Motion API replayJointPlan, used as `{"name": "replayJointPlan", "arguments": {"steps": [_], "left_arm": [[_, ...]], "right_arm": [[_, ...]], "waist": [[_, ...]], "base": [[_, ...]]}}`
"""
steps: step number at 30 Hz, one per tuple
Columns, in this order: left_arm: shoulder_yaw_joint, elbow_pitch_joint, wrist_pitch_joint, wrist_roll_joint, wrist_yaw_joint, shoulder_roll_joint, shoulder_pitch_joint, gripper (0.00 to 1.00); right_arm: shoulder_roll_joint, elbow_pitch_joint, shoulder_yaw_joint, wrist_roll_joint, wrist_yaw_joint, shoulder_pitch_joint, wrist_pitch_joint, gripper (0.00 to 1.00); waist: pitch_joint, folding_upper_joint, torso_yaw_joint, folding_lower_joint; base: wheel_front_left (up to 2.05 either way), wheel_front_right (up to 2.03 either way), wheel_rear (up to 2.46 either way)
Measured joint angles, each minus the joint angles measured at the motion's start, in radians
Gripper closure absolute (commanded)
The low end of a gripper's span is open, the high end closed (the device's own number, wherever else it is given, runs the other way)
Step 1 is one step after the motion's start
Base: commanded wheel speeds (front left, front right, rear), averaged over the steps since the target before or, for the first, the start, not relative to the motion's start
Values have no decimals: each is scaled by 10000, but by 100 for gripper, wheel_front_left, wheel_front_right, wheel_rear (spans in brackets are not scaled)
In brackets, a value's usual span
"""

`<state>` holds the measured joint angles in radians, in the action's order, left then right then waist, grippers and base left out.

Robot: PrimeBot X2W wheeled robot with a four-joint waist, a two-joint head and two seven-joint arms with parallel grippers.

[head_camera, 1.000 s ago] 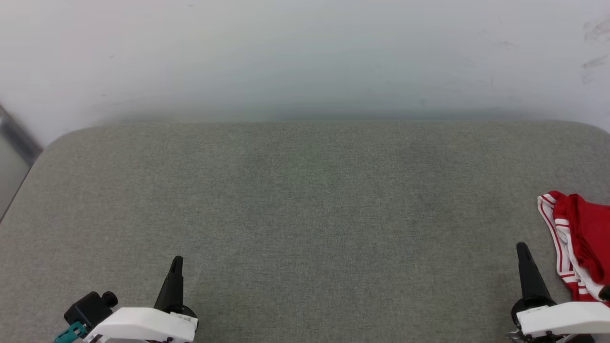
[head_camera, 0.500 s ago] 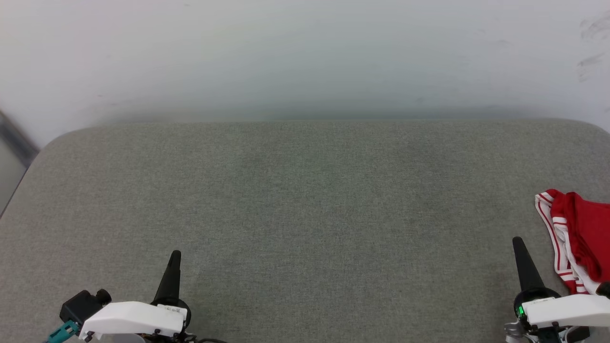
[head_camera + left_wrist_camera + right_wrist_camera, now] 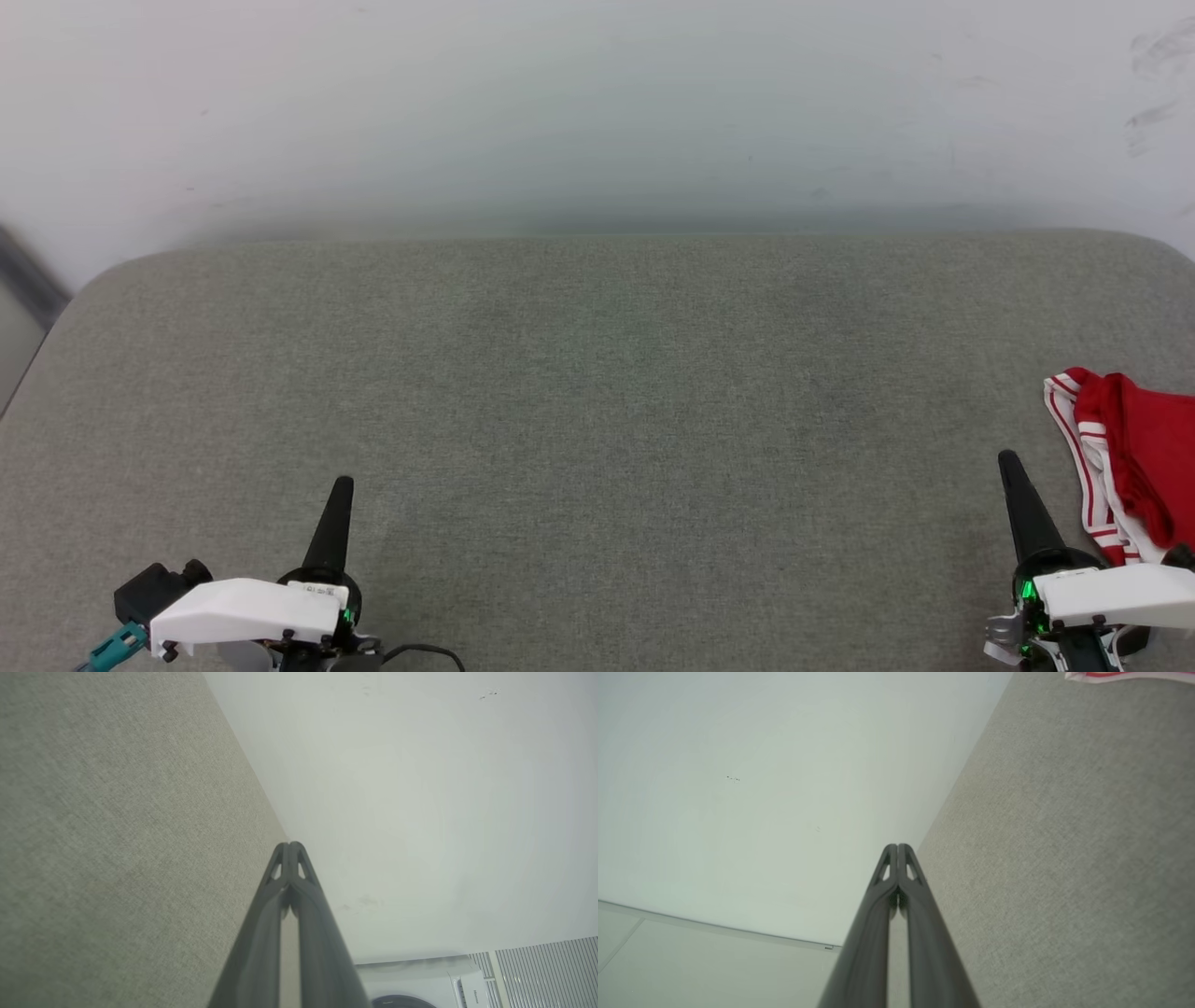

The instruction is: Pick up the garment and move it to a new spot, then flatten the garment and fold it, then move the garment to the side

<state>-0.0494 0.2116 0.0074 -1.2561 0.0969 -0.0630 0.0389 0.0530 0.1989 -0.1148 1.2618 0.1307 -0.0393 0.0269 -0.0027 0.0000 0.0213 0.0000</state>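
Grey woven-fabric surface with rounded far corners (image 3: 597,392) spans the scene, evenly lit. Plain white wall (image 3: 597,103) stands directly behind it, with dark scuff marks (image 3: 1158,56) at far right (faint, smudged). Left wrist view: white front-loading appliance (image 3: 420,975) beside a white ribbed panel (image 3: 546,970).

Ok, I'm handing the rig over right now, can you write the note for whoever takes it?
Left gripper: jaws shut, empty, over the grey padded surface, near left.
Right gripper: jaws shut, empty, just left of the garment.
Garment: folded in layers at the surface's right edge, partly cut off in the head view.
Done: the garment is folded and set aside.
Left: nothing that shows.
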Motion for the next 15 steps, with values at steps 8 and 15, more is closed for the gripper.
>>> {"name": "replayJointPlan", "arguments": {"steps": [8,15], "left_arm": [[-111,63,178,-754,84,2,109,100],[-184,115,341,-1369,105,4,246,100]], "right_arm": [[0,100,-4,704,0,-109,180,100],[-2,180,-4,1287,0,-219,316,100]], "waist": [[10,0,-37,0],[19,0,-71,0]], "base": [[0,0,0],[0,0,0]]}}
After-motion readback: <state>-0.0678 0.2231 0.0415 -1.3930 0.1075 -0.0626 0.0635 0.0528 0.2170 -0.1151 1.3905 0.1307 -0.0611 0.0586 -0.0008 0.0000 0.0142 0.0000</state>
